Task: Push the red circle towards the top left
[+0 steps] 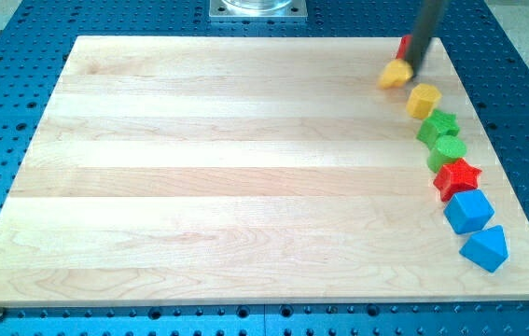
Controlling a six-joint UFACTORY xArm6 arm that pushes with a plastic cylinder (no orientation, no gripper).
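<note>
My tip (410, 67) is near the board's top right corner, and the dark rod rises from it out of the view's top. A red block (402, 44) shows only as a sliver at the rod's left edge; its shape cannot be made out. A small yellow block (395, 76) lies just below and left of the tip, touching it or nearly so.
A row of blocks runs down the right side of the wooden board (245, 168): a yellow hexagon (424, 100), a green star (438, 124), a green circle (448, 149), a red star (457, 177), and two blue blocks (468, 211) (484, 248). A metal mount (257, 8) sits at the top.
</note>
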